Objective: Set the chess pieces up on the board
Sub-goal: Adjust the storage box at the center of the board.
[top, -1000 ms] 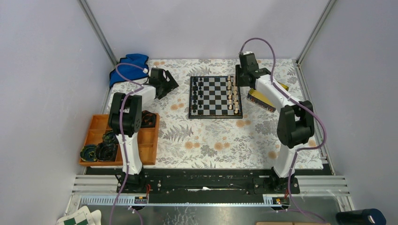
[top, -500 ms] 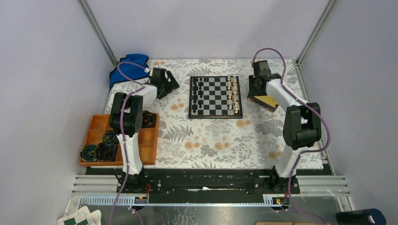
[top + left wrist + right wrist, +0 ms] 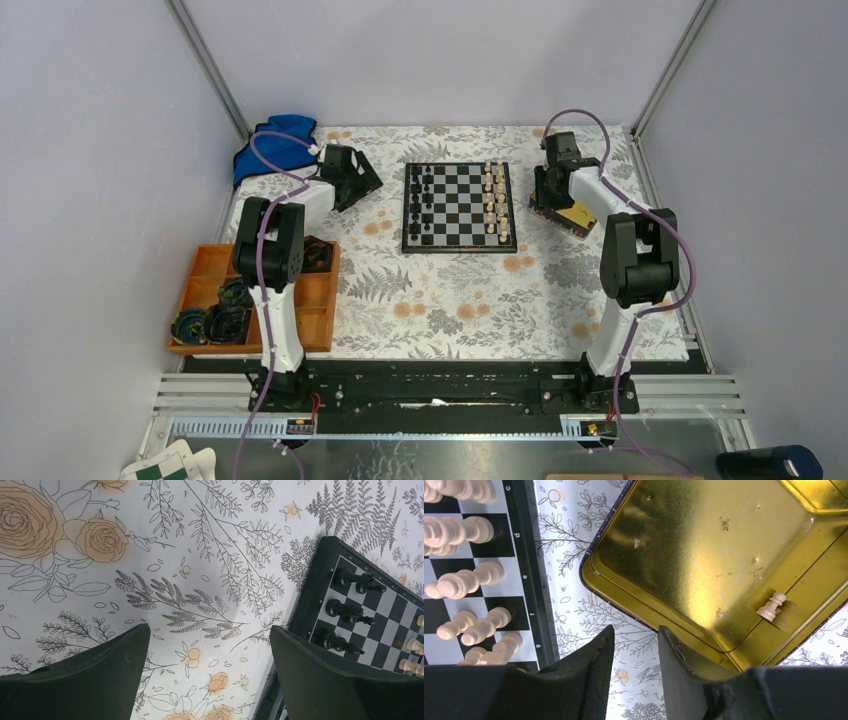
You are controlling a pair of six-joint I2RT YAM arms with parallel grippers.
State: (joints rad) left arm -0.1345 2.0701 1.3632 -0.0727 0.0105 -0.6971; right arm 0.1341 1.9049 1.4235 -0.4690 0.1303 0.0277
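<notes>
Top view: the board (image 3: 459, 207) lies mid-table, with the tin (image 3: 578, 216) at its 3 o'clock under the right gripper (image 3: 547, 197). A tray (image 3: 205, 270) at 8 o'clock holds dark clutter.

Left wrist: the left gripper (image 3: 207, 630) gapes empty beside the black pieces (image 3: 345, 610).

Right wrist: the right gripper's jaws are parted and bare. The tin's lone pawn (image 3: 771, 606) lies on its side at 4 o'clock.

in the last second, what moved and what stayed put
The right tool swung rightward, away from the board, and now hangs over the gold tin, open and empty. One pale pawn lies in the tin. Nothing was visibly taken or let go. The left tool, open beside the board, and the chess pieces stayed put.
</notes>
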